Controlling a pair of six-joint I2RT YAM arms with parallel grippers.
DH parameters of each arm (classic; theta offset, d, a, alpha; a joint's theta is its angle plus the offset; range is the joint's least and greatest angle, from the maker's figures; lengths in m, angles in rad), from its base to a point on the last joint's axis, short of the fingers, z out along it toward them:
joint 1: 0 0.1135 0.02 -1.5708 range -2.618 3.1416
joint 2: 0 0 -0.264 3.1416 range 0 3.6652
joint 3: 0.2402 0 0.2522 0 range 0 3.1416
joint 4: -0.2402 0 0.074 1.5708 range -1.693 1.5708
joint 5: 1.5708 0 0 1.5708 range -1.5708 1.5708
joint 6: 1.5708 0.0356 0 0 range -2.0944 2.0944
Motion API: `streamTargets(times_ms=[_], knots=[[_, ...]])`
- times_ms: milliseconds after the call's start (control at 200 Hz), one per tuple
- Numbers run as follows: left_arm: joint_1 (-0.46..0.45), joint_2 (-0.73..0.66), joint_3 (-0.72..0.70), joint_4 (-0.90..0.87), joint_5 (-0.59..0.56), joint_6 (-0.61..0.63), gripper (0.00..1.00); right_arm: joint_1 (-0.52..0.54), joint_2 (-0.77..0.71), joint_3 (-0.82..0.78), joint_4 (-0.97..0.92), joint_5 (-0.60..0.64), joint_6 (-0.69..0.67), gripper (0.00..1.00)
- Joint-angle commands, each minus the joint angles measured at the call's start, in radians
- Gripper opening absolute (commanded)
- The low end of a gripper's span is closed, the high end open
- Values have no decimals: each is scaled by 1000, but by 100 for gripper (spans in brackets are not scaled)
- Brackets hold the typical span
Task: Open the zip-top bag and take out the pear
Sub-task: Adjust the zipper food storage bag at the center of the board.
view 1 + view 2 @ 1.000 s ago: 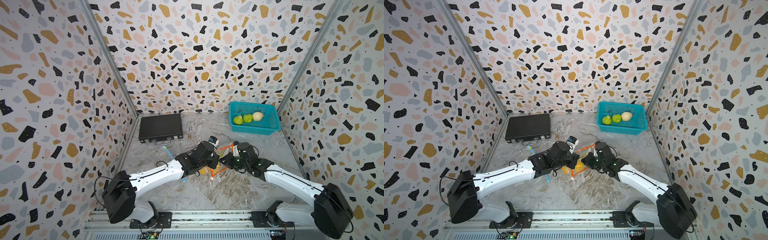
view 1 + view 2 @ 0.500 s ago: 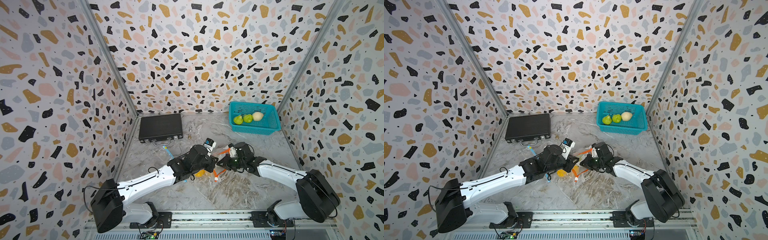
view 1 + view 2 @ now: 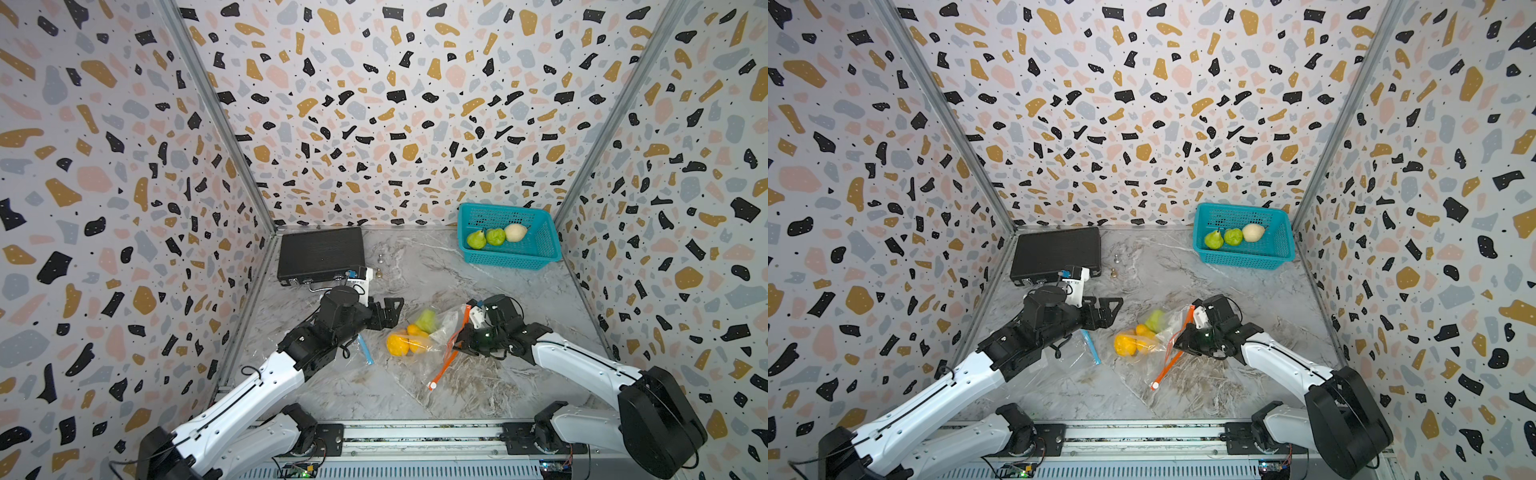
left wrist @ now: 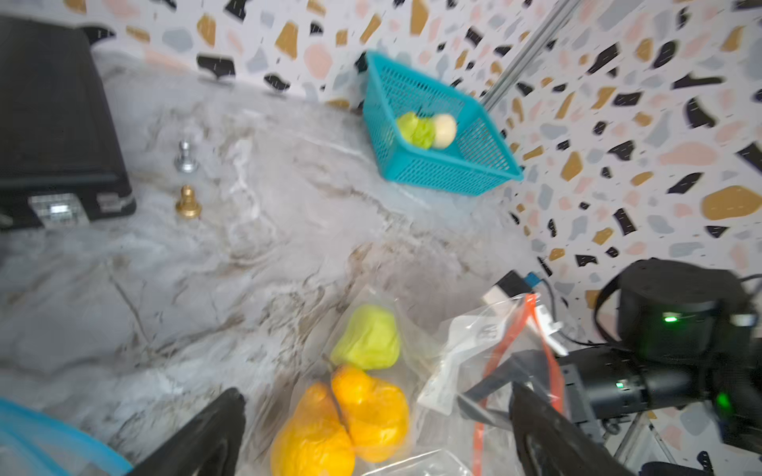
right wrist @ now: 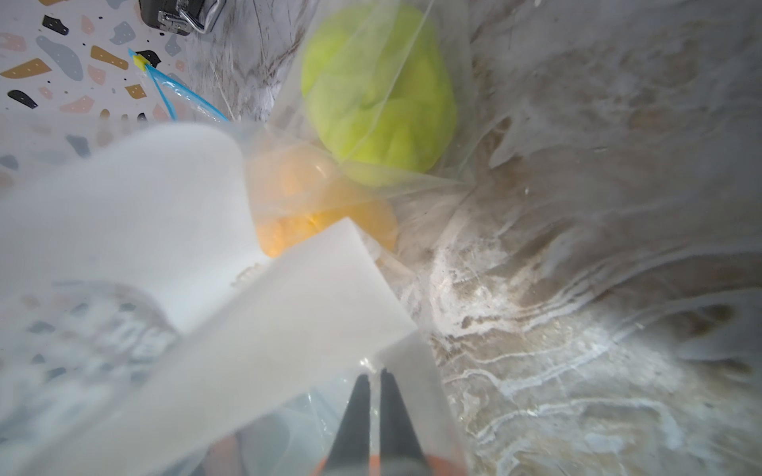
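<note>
Clear zip-top plastic bag (image 3: 442,324) lies mid marble table (image 3: 436,266). A pale green pear (image 3: 426,321) is inside it, touching two orange-yellow fruits (image 3: 398,345). The right gripper (image 5: 373,377) is pinched tight on the bag film by the orange zipper strip (image 3: 446,361), and its fingers show plainly against the cloudy plastic. The left gripper (image 3: 392,311) is spread wide and empty just beside the bag. Its wrist view is blurred, with the fingers (image 4: 206,437) cut off at the frame edge. Can't tell whether the bag mouth is open.
</note>
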Motion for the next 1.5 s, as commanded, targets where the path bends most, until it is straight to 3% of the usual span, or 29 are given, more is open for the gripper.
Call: streamTargets(times_ms=[0,486,581,766,891,1031,1216,1422,1492], knots=[[32,91,-85,53,66,-58,99,-4,-2,0,27,-50,-11,10],[103,369,-187,376,396,-235,100,-12,-29,-23,-13,-44,-46,9],[103,396,-209,442,442,-250,85,-13,-22,-18,-26,-44,-59,9],[103,433,-192,470,505,-231,26,-14,-21,-20,-21,-46,-65,9],[103,450,-185,518,534,-237,8,-16,-14,-10,-25,-44,-77,9],[103,414,-186,544,522,-240,0,-25,2,1,-17,-65,-88,10],[128,235,-173,446,435,-216,0,-53,-78,11,1,-131,-38,20],[116,111,-193,469,400,-273,0,-53,-118,-85,338,-276,234,25],[106,108,-217,504,397,-289,0,-51,-102,-104,372,-279,258,25]])
